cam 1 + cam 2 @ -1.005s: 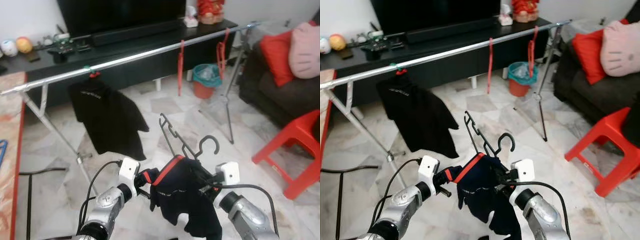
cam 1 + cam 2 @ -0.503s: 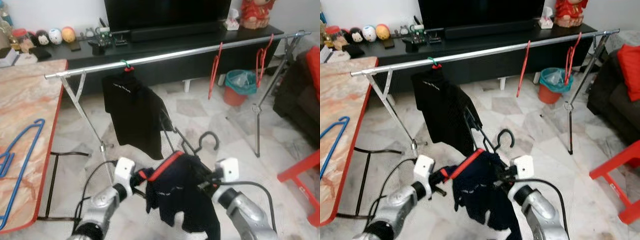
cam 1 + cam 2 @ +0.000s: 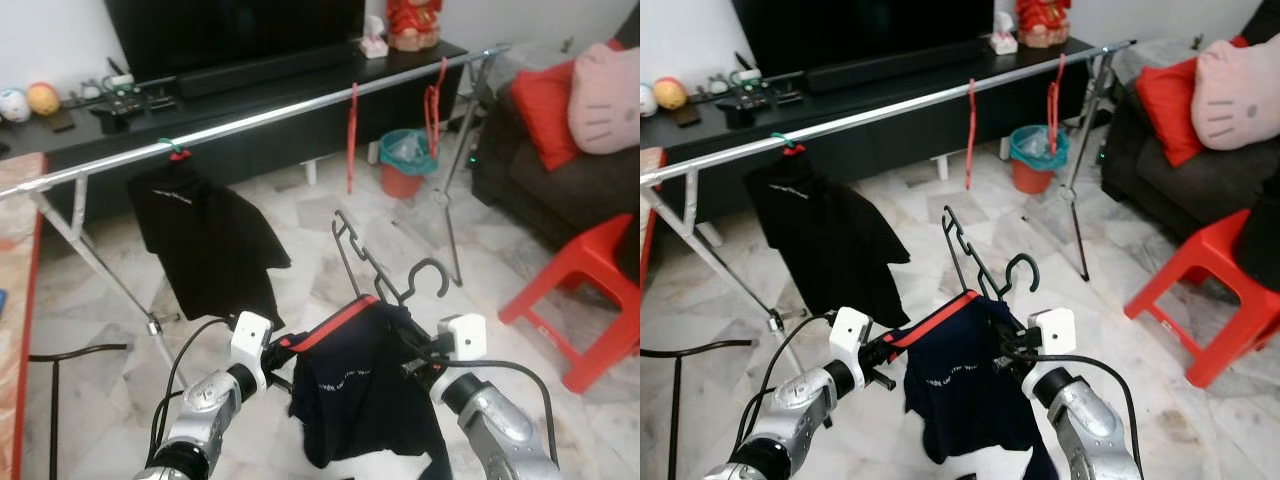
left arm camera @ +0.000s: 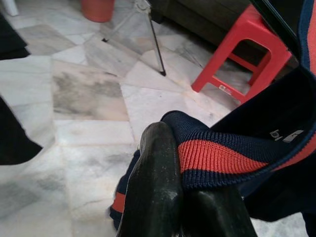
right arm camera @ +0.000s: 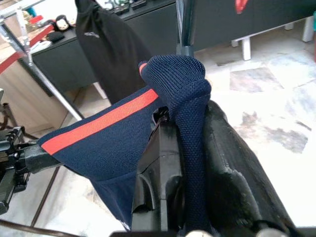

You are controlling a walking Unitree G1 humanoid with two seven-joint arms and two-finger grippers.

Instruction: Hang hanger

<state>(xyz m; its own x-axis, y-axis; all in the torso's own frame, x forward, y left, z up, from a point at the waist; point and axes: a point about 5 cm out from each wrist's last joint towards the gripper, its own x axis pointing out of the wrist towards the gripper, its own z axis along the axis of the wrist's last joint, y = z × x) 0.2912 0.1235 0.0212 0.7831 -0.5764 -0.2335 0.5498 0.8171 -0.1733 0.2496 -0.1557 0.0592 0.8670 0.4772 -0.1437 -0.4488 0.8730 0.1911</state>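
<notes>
**Before the rail: shirt on hanger, held between both arms**

In front of the clothes rail (image 3: 270, 118), I hold a navy shirt (image 3: 355, 390) with a red-striped collar, draped on a black hanger (image 3: 385, 285). The left gripper (image 4: 170, 197) has its jaws clenched on the collar's red-and-navy band. The right gripper (image 5: 190, 163) has its jaws clamped on a bunched fold of the same shirt, beside the hanger's neck.

The relation that matters: the hanger's hook (image 3: 428, 275) stands up just above the right gripper, open end curling toward my right, while the rail runs well ahead of and above both grippers, slanting from near-left to far-right. The hanger runs forward from the right gripper, its far end sticking out beyond the collar toward the rail. The right arm is nearer the hook, so I judge it would carry the hook up and forward over the rail while the left steadies the collar.

On the rail hang a black shirt (image 3: 200, 245) at my left and two red hangers (image 3: 352, 135) further right; the bare stretch between them looks the likeliest landing place.

Behind the rail stands a low black surface (image 3: 120, 125) bearing a television (image 3: 230, 30) and small ornaments. The floor (image 3: 330, 215) is pale marble tile. A red bin (image 3: 405, 165) sits under the rail; a red stool (image 3: 575, 300) and a dark sofa (image 3: 555, 195) with red cushions stand at my right.
</notes>
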